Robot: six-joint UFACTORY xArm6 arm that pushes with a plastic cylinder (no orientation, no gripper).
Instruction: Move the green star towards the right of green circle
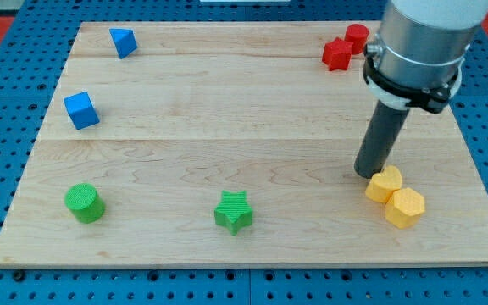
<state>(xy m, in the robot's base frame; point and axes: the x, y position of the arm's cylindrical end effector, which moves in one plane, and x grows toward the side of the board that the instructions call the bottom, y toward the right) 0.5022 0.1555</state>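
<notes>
The green star (234, 212) lies near the board's bottom edge, a little left of centre. The green circle (84, 203) stands at the bottom left, well to the star's left. My tip (368, 174) rests on the board at the right, far to the right of the star and slightly above its level. It touches or nearly touches the upper left side of a yellow block (385, 183).
A second yellow block, a hexagon (406, 207), sits against the first one's lower right. A red star (337, 54) and a red cylinder (357, 38) are at the top right. A blue cube (81, 110) and a blue block (123, 41) are at the left.
</notes>
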